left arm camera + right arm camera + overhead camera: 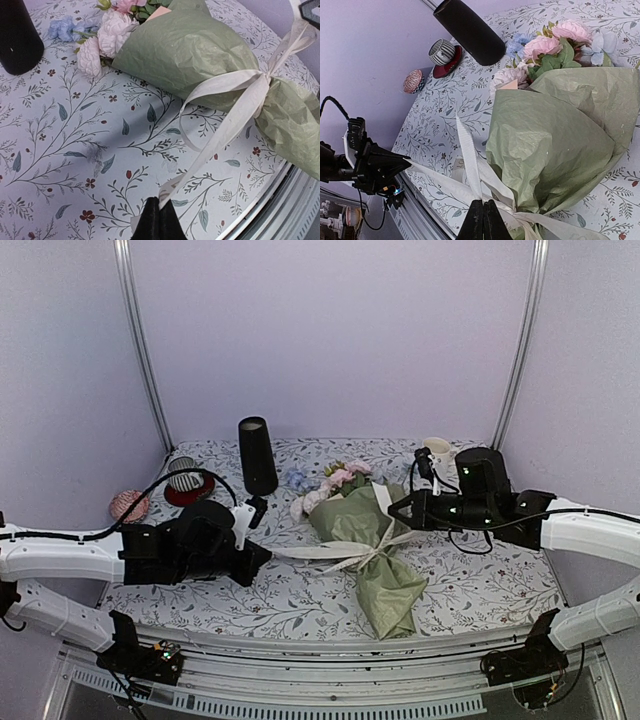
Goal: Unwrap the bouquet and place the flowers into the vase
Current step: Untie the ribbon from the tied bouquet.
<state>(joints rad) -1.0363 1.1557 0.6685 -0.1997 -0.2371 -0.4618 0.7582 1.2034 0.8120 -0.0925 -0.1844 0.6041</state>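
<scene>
The bouquet (372, 540) lies on the table's middle in sage-green paper (190, 55), and its cream ribbon (312, 552) is still knotted round it. Pink, white and blue flowers (335, 480) stick out of the far end toward the black vase (257, 455), which stands upright at the back left. My left gripper (267, 552) is shut on one ribbon end (200, 150), stretched leftward from the knot. My right gripper (393, 508) is shut on another ribbon end (470, 155), just above the paper (555, 145).
A striped grey cup (184, 475) on a red saucer and a pink yarn ball (129, 505) sit at the far left. A cream mug (437, 450) stands behind the right arm. The table's front edge (330, 638) runs just below the bouquet's tail.
</scene>
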